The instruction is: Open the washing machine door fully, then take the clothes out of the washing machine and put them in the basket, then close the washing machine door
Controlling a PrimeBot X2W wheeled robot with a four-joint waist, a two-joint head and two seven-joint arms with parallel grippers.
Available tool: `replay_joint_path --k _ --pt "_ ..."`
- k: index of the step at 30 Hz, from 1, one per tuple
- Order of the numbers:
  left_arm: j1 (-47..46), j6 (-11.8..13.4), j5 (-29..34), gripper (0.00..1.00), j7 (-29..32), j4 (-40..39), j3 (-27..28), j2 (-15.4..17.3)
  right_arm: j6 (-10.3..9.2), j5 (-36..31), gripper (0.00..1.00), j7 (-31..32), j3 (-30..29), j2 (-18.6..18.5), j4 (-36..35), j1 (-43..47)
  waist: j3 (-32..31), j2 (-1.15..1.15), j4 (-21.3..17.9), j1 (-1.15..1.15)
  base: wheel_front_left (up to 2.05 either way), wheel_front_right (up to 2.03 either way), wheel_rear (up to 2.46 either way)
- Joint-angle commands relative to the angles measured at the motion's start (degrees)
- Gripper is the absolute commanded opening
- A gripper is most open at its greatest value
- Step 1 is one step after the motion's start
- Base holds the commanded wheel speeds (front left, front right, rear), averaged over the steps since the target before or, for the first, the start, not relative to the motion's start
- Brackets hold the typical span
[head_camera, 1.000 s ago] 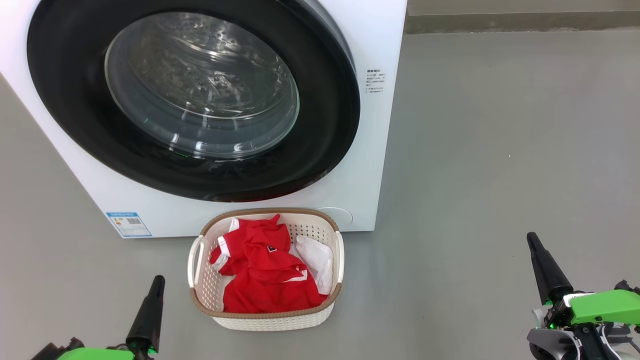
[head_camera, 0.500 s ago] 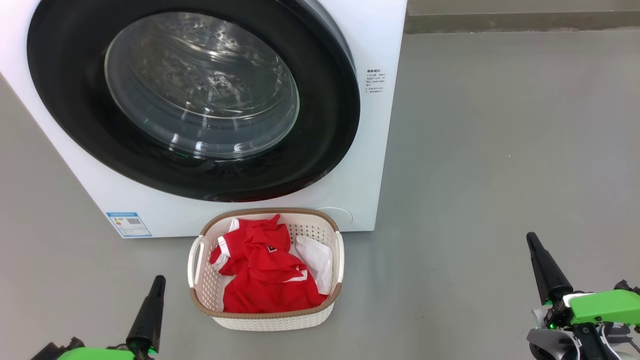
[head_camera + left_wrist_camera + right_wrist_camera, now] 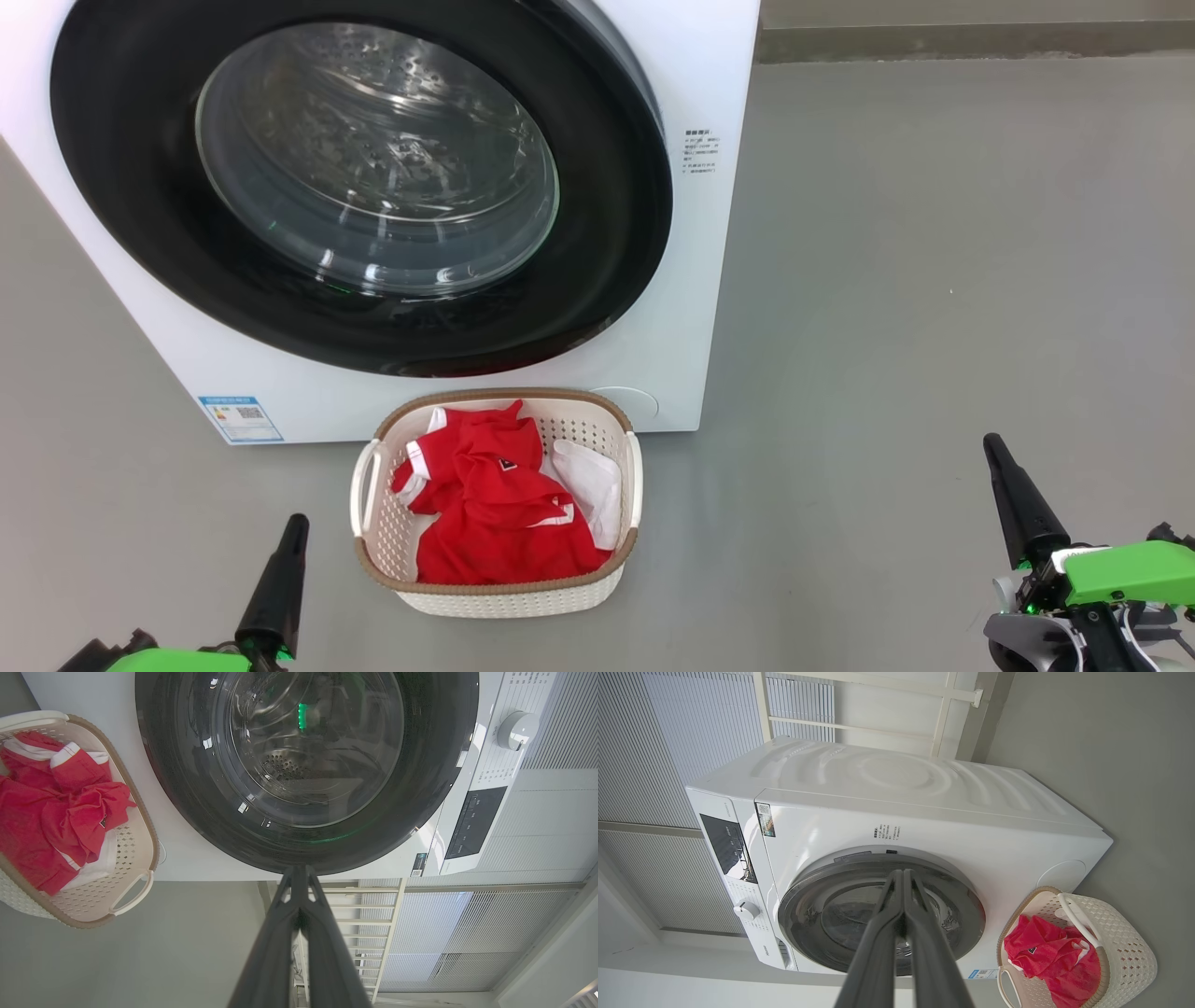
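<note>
The white washing machine [image 3: 695,280] stands ahead with its black-rimmed round door [image 3: 607,205] flat against the front; the steel drum shows through the glass. Right before it on the floor sits the cream basket [image 3: 509,597], holding the red polo shirt [image 3: 495,523] and the white cloth [image 3: 590,485]. My left gripper [image 3: 297,523] hangs shut at the lower left, left of the basket, holding nothing. My right gripper [image 3: 991,443] is shut and bare at the lower right, well away from the basket. The door [image 3: 187,788] and basket [image 3: 140,826] also show in the left wrist view, and the machine [image 3: 901,812] in the right.
Grey floor [image 3: 934,280] spreads open to the right of the machine. A dark skirting strip [image 3: 971,42] runs along the back wall. The machine's control panel with a dial [image 3: 746,910] faces me, and a white rail frame [image 3: 943,700] stands behind it.
</note>
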Motion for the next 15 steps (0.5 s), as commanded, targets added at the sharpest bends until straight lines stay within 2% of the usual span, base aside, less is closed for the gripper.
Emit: replay_joint_path --k 1,15 --pt "-2.4 -0.4 0.8 0.00 0.2 -1.2 2.2 0.4 -0.04 -0.2 0.00 0.4 0.8 -0.3 -1.6 -2.4 0.0 0.00 0.0 0.00 0.00 0.00 0.00" --pt "-2.4 -0.4 0.9 0.00 0.2 -1.2 2.2 0.4 -0.04 -0.3 0.00 0.4 0.7 -0.2 -1.6 -2.4 0.0 0.00 0.0 0.00 0.00 0.00 0.00"
